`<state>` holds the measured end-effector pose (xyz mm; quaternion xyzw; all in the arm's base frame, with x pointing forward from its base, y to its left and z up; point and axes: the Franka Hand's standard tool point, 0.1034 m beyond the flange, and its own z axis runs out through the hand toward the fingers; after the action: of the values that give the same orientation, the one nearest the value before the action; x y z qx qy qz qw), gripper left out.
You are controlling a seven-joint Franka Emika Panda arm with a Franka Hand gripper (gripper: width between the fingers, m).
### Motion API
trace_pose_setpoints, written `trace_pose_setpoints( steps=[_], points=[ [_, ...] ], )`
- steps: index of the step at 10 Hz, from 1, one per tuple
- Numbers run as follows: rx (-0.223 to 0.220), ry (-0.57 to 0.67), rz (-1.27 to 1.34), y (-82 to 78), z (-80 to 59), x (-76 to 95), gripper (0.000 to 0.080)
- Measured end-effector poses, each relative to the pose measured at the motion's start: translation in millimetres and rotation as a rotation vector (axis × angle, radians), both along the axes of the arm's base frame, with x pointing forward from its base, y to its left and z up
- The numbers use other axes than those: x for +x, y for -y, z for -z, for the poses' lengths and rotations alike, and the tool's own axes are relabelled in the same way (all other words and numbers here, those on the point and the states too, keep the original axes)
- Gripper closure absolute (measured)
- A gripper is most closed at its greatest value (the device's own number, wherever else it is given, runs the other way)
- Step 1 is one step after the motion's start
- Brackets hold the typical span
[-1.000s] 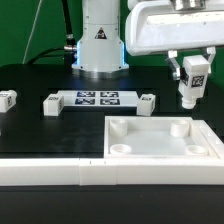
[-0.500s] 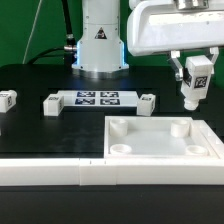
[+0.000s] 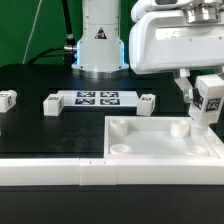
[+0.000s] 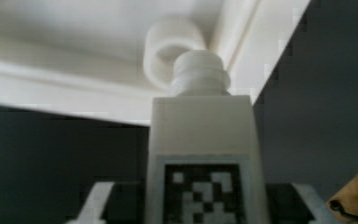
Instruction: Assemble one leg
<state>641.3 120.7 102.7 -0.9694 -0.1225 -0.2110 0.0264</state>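
My gripper (image 3: 208, 92) is shut on a white leg (image 3: 209, 101) with a black-and-white tag on its face, held upright at the exterior view's right. It hangs just above the near right corner socket (image 3: 181, 128) of the large flat white square piece (image 3: 160, 150). In the wrist view the leg (image 4: 202, 140) runs between my fingers (image 4: 108, 200), its peg end pointing at the round socket (image 4: 172, 45). Three more legs lie on the table: one (image 3: 8, 99) at the exterior view's left, one (image 3: 52, 104) and one (image 3: 147, 101) beside the marker board.
The marker board (image 3: 99, 98) lies in front of the robot base (image 3: 99, 45). A low white wall (image 3: 60, 172) runs along the table's front edge, next to the square piece.
My gripper has moved toward the exterior view's right and down with the leg, from above the square piece's far edge to just over its near right corner socket.
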Motion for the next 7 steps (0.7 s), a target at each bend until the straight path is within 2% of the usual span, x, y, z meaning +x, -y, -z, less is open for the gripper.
trace_pose_setpoints(
  steps=[3, 4, 6, 7],
  points=[
    [-0.005, 0.004, -0.010, 1.0, 4.4, 5.5, 0.0509],
    [-0.002, 0.044, -0.006, 2.5, 3.3, 7.6, 0.0509],
    [-0.001, 0.104, 0.006, 8.0, 9.7, 3.3, 0.0509],
    [-0.002, 0.094, 0.004, 7.5, 15.4, 0.1, 0.0509]
  ],
)
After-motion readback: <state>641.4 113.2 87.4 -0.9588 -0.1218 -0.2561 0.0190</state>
